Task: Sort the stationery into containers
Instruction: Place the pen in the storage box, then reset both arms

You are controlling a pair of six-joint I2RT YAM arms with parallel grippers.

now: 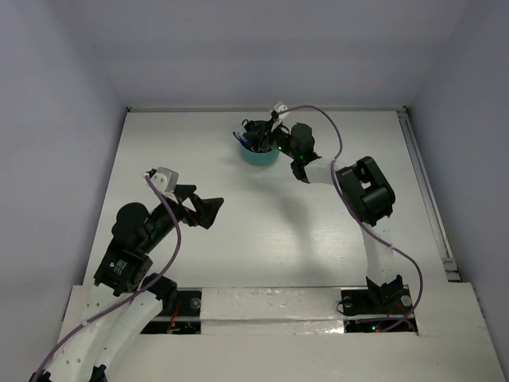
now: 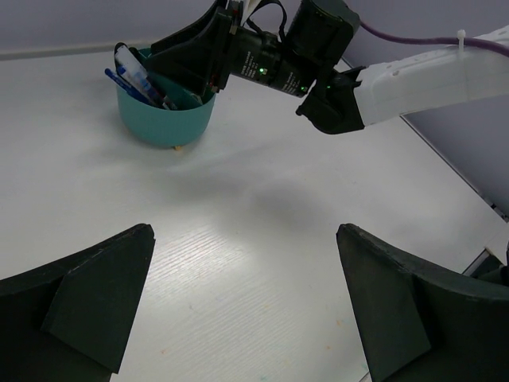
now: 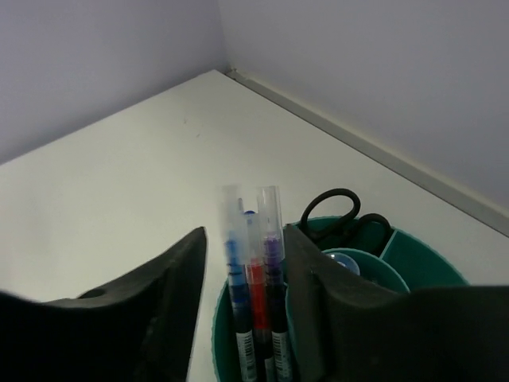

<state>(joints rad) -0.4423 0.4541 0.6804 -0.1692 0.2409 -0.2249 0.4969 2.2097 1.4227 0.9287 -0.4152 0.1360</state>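
The teal cup [image 1: 260, 156] stands at the back of the table, also in the left wrist view as the cup [image 2: 163, 123]. Three pens [image 3: 254, 278], blue, red and purple, stand upright in one of its compartments. My right gripper [image 3: 245, 239] is over the cup rim [image 3: 433, 261], and its jaws straddle those pens with a gap showing on the left side, so it is open. Blue pens [image 2: 134, 78] lean out of the cup's left side. My left gripper [image 2: 246, 231] hangs wide open over bare table, well short of the cup, with nothing between its fingers.
Black scissors [image 3: 338, 208] stand in another compartment of the cup, and a small round inner well [image 3: 350, 263] sits at its middle. The right arm [image 1: 362, 191] reaches in from the right. Walls close off the back and both sides of the table.
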